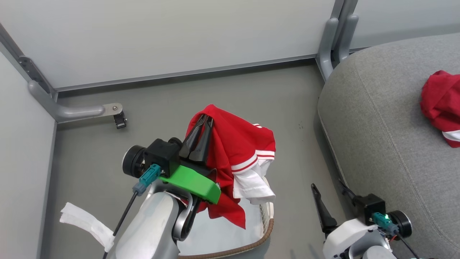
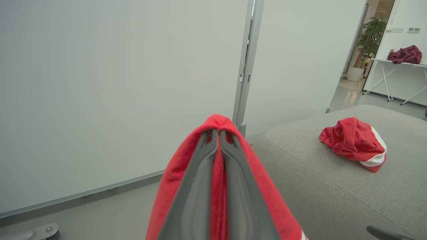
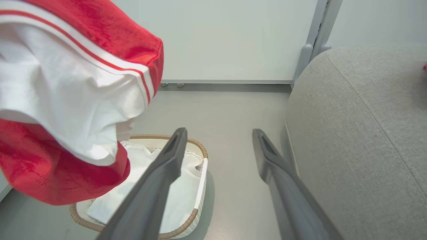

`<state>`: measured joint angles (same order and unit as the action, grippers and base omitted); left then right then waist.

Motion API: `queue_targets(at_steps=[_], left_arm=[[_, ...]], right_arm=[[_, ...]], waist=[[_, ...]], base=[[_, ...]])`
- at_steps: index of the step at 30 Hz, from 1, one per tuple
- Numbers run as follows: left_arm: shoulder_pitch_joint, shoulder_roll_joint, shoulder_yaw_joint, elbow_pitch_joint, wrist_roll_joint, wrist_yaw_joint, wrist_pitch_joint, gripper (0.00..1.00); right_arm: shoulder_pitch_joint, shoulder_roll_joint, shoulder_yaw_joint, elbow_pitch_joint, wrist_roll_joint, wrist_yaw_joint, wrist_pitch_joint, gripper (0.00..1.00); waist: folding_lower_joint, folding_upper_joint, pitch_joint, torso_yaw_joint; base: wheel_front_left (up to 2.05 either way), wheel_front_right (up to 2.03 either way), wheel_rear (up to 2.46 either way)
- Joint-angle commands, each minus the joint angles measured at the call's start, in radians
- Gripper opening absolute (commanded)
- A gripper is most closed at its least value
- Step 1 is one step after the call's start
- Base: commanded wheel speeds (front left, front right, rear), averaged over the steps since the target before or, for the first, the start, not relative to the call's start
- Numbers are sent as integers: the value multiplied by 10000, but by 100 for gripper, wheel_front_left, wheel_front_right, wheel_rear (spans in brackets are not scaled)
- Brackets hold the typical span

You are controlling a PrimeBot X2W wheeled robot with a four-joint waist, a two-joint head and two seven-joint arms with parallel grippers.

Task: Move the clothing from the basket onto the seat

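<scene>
The left gripper (image 1: 205,118) is recorded as clamped on a red garment (image 1: 237,144). In the left wrist view a fold of the red cloth is pinched between the two dark fingers (image 2: 196,186), which meet at their tips. The garment is held in the air over the basket (image 1: 248,244), draped across the fingers and hanging past the green bracket (image 1: 194,183) at the wrist. Its white panel and red-and-white striped trim are turned toward the seat (image 1: 388,126). Whether the lowest hem touches the basket cannot be told. In the right wrist view the white liner (image 3: 180,193) is seen inside the brown woven rim, with no red cloth on the part that shows (the near side is hidden behind the hanging garment). A second red garment (image 1: 440,97) lies crumpled on top of the seat, well apart from the basket. The right gripper (image 1: 327,187) is held low, just beside the seat's rounded edge, with its jaws spread wide and nothing between them. The basket stands on the grey floor (image 1: 251,93) near the seat, and pale partition panels (image 1: 161,36) are seen behind.
</scene>
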<state>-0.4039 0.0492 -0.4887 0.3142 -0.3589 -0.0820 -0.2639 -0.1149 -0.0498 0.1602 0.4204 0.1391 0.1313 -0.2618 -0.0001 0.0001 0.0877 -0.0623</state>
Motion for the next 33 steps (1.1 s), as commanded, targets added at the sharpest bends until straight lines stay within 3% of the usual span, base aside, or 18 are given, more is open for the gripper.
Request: queue_targets(at_steps=[1, 6, 15, 21, 31, 32, 33], left_arm=[[79, 31, -56, -78, -89, 21, -7, 0], [-58, 32, -238, -127, -201, 42, -7, 0], [-268, 32, -648, -113, -436, 104, -7, 0], [-378, 29, -1090, -182, -623, 191, -7, 0], [-580, 29, -1894, -454, -932, 158, -7, 0], [-659, 29, -2050, -513, -993, 197, -7, 0], [-671, 26, -2107, -536, -1036, 210, -7, 0]], right_arm=[[-131, -30, 348, -205, -229, -11, -47, 100], [-632, -59, 1850, -958, -410, -11, -47, 100], [-2308, -47, 3880, -1204, 771, -11, -47, 100], [-3357, -41, 4360, -794, 663, -11, -47, 100], [-3782, -33, 4974, 872, 540, -11, -47, 100], [-3901, -44, 5077, 1076, 648, -11, -47, 80], [-3929, -44, 5095, 1175, 714, -11, -47, 41]], waist=[[1, -1, 36, 13], [1, -1, 168, 45], [1, -1, 418, 306], [1, -1, 547, 590], [1, -1, 622, 928], [1, -1, 650, 991], [1, -1, 654, 1021]], base=[[0, 0, 0], [0, 0, 0], [0, 0, 0], [0, 0, 0], [0, 0, 0], [0, 0, 0], [0, 0, 0]])
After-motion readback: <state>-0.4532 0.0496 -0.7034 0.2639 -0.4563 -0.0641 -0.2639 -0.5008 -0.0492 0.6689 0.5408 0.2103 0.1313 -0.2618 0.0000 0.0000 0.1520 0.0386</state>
